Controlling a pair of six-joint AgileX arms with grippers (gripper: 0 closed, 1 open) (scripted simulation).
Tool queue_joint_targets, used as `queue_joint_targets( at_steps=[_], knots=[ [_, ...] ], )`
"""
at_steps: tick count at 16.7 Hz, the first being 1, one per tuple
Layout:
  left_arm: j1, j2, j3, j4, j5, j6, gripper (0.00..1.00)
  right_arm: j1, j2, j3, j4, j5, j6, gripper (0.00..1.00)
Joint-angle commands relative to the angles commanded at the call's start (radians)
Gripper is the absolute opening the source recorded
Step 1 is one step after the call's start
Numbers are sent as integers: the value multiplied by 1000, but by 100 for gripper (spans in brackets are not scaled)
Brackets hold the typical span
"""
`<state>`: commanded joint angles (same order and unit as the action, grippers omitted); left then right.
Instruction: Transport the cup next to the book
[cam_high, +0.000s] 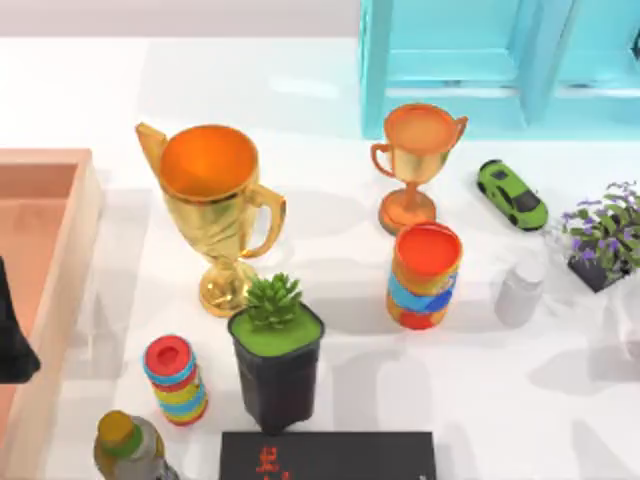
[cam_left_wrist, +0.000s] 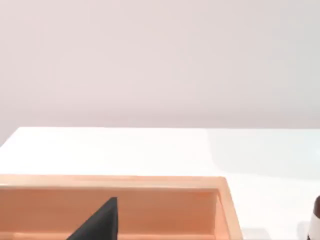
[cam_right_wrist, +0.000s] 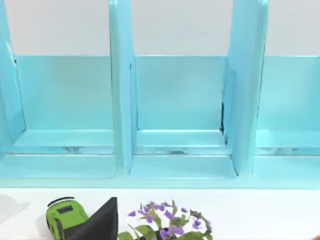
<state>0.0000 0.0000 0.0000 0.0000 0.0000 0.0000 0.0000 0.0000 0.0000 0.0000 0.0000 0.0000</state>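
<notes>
The cup (cam_high: 424, 262), banded in orange, blue, yellow and red with a red-orange inside, stands upright right of the table's middle, just in front of the bronze trophy (cam_high: 415, 160). The black book (cam_high: 328, 456) with red characters lies flat at the front edge, to the cup's front left. My left gripper (cam_high: 12, 335) is a dark shape at the far left, over the wooden tray (cam_high: 62, 290), far from the cup. A black part of my right gripper (cam_right_wrist: 97, 225) shows in the right wrist view, facing the teal shelf (cam_right_wrist: 175, 115).
A tall gold trophy (cam_high: 215, 215), a black pot with a succulent (cam_high: 277, 350) and a small striped stack (cam_high: 175, 378) stand left of the cup. A white bottle (cam_high: 520, 290), a green car (cam_high: 511, 193) and a purple-flowered plant (cam_high: 605, 235) stand to its right. A yellow-capped bottle (cam_high: 130, 445) is front left.
</notes>
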Motion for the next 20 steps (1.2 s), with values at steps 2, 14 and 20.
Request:
queue_joint_targets(
  at_steps=[2, 14, 20],
  knots=[
    [0, 0, 0, 0, 0, 0, 100, 0, 0, 0, 0, 0, 0, 100],
    [0, 0, 0, 0, 0, 0, 100, -352, 509, 451, -470, 40, -751, 100],
    [0, 0, 0, 0, 0, 0, 100, -521, 757, 765, -678, 78, -1425, 100]
  ],
)
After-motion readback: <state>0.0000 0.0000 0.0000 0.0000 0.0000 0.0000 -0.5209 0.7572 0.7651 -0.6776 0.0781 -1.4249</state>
